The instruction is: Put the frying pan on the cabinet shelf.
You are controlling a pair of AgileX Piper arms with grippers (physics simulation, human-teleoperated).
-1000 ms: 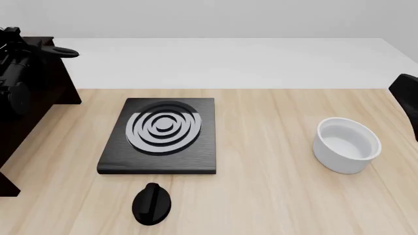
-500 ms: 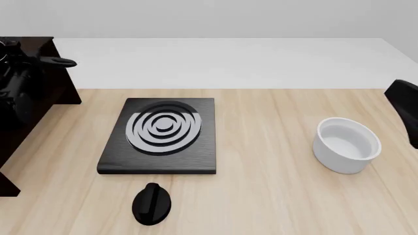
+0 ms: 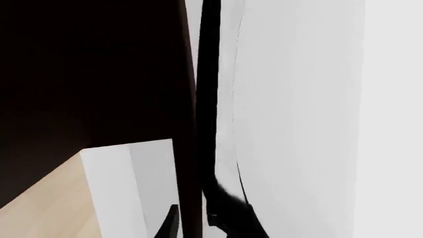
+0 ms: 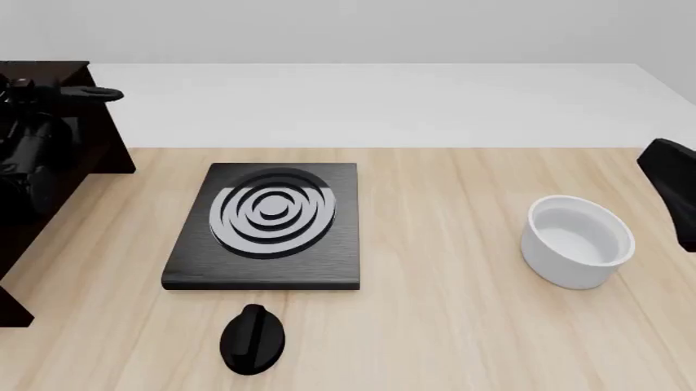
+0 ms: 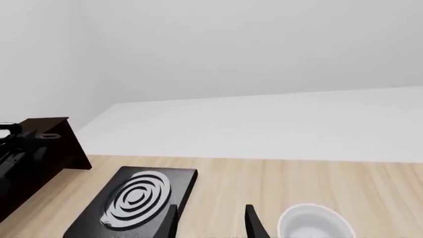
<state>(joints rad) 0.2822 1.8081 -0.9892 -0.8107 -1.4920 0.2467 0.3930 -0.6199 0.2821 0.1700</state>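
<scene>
The frying pan's round body shows nearly edge-on, sticking out to the right past the top of the dark cabinet (image 4: 93,142) at the far left. The pan's round body is partly lost against the dark wood, and the cabinet shelf cannot be told apart from the rest. In the left wrist view the pan, seen edge-on, runs along the cabinet edge (image 3: 92,74), and my left gripper (image 3: 191,225) is shut on it. My right gripper (image 5: 211,225) hangs open and empty at the table's right, above the white bowl (image 5: 310,225).
A square black stove plate (image 4: 266,220) with grey rings lies left of the table's middle. A black knob (image 4: 253,338) sits in front of it. The white bowl (image 4: 579,240) stands at the right, just beside the right arm (image 4: 672,183). The left arm (image 4: 28,155) overlaps the cabinet.
The pan's body has drawn left towards the cabinet, dipped a little, and now sits slightly higher. The right arm has edged a little into view from the right.
</scene>
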